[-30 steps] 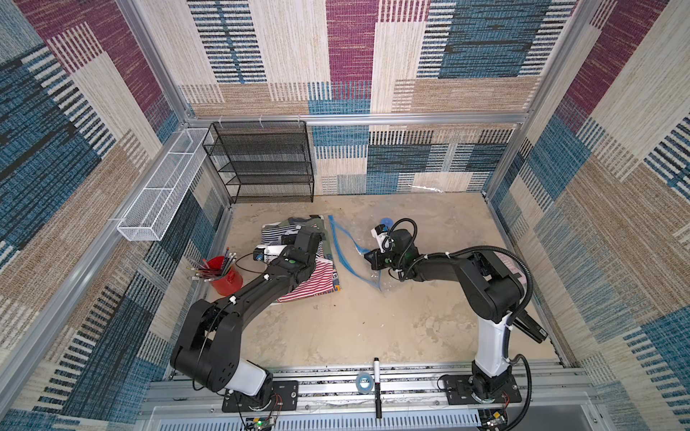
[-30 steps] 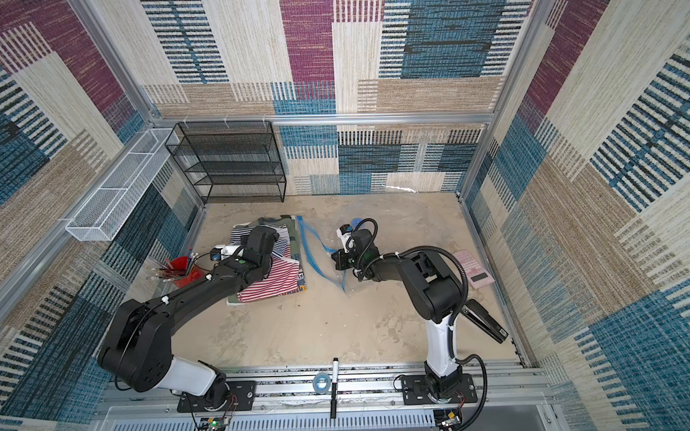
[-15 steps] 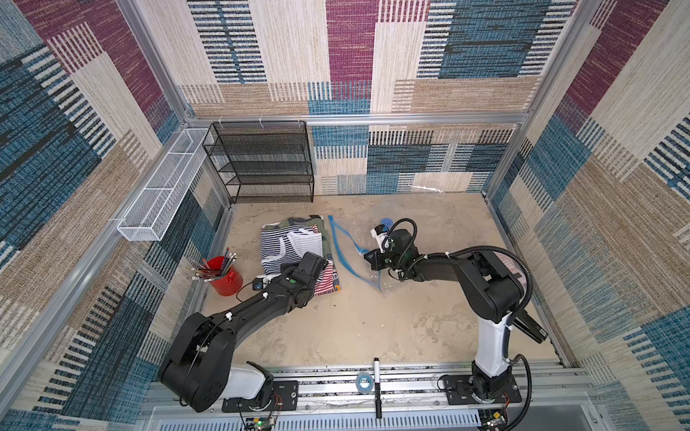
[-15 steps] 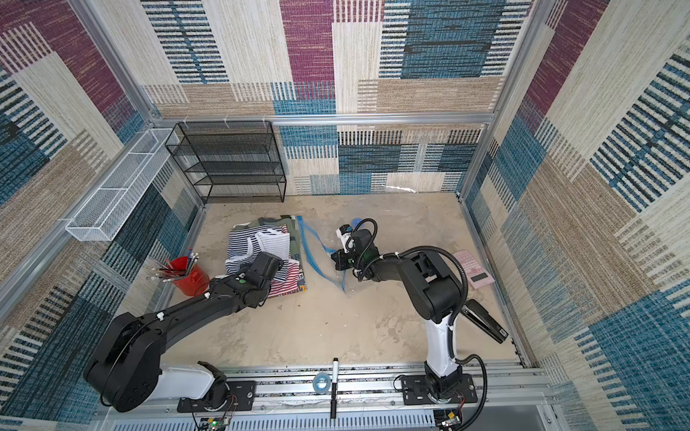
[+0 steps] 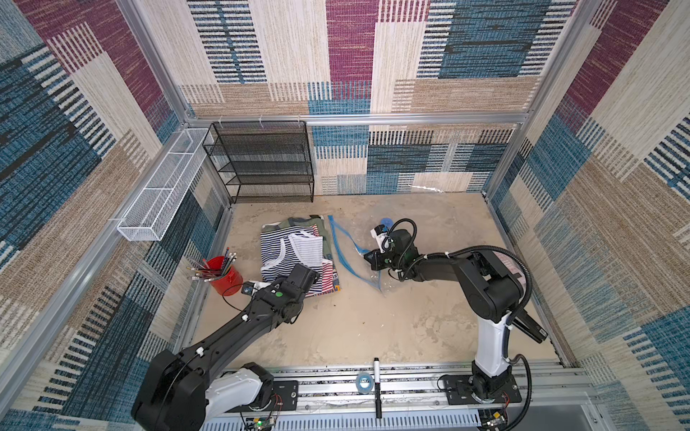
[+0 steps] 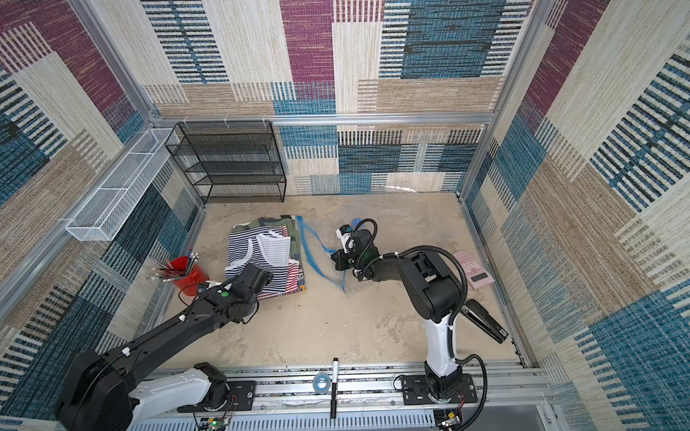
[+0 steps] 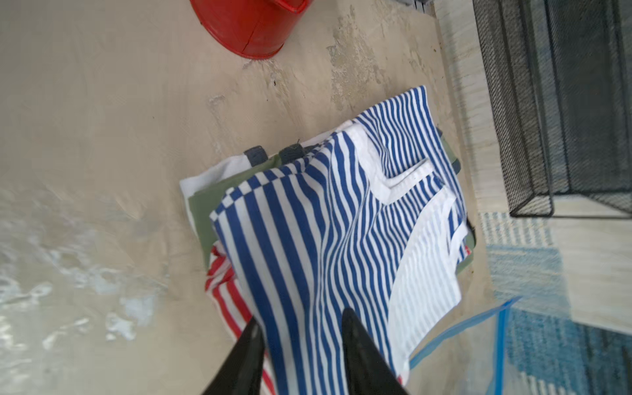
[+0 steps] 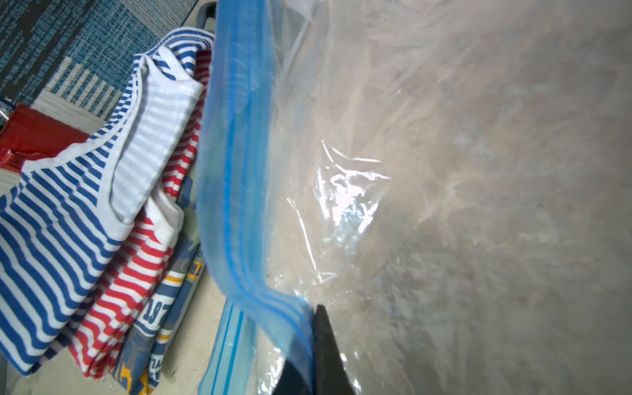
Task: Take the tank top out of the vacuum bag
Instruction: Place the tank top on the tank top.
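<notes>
Tank top (image 7: 325, 222) outside vacuum bag (image 8: 444, 205), draped atop clothes pile (image 5: 328, 274) just beside it. Left gripper (image 7: 301, 319) spread, cloth slack between jaws. Right gripper (image 8: 309, 342) pinching blue zip strip (image 8: 236, 171). Best: lift left straight clear, no snagging fabric.

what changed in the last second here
The left gripper drew back toward its base, laying the blue-striped tank top over the clothes pile, and its jaws have opened, letting go. The right gripper stays shut on the blue zip strip of the vacuum bag; the bag has not moved.
</notes>
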Available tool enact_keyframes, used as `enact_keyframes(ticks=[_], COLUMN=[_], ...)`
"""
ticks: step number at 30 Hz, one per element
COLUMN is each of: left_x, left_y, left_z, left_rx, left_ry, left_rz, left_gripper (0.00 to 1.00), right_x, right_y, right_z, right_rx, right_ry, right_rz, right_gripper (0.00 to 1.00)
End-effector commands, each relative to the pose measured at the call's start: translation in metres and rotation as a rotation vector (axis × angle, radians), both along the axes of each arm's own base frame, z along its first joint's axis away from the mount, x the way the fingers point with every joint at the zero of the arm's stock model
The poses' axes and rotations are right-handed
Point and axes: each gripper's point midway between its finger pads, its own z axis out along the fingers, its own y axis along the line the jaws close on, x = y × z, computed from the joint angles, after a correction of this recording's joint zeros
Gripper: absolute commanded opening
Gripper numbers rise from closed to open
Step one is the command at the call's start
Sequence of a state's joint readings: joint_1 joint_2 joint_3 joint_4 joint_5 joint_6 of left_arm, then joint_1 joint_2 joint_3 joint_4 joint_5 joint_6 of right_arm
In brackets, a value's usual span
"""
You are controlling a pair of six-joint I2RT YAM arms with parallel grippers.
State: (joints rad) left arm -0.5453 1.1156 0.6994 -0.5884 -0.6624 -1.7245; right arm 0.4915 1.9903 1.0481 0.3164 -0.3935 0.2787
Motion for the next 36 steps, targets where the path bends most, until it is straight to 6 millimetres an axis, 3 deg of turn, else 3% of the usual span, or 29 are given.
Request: enact_keyframes(ticks=[1,4,8,11,17,24,30,36], left_x=[-0.036,-0.042,-0.029,-0.014,0.010,0.018,0.018,0.020], left_y=[0.003,-0.021,-0.064,-0.077,-0.091,-0.117,-0.112,-0.107], left_z=[-0.010,-0.010,0.008,0.011,-0.007,-0.018,-0.033,-0.041], left_rx=[0.145,0.144,0.181,0.284,0.546,0.719,0.836,0.876], left_ry=[0.253,0.300,0.312,0.441,0.714,0.827,0.969,1.003], left_rz=[-0.266,-0.531,-0.886,-1.017,-1.119,-1.178,-1.165,-1.139], left_gripper=[0.43,0.41,0.37,0.39,0.37,0.39,0.40,0.36], right_x=[0.002,0.002,0.002,0.002,0.003,0.002,0.003,0.003], right_y=[0.004,0.004,0.005,0.006,0.003,0.004,0.005,0.005], right_z=[0.005,0.004,0.003,0.002,0.002,0.002,0.002,-0.001], right_rx=[0.018,0.019,0.020,0.020,0.009,0.012,0.012,0.010], right_ry=[-0.009,-0.007,-0.002,0.002,-0.005,-0.003,-0.003,0.003], right_rz=[0.011,0.011,0.014,0.017,0.006,0.012,0.013,0.014], right_gripper=[0.00,0.00,0.00,0.00,0.00,0.00,0.00,0.00])
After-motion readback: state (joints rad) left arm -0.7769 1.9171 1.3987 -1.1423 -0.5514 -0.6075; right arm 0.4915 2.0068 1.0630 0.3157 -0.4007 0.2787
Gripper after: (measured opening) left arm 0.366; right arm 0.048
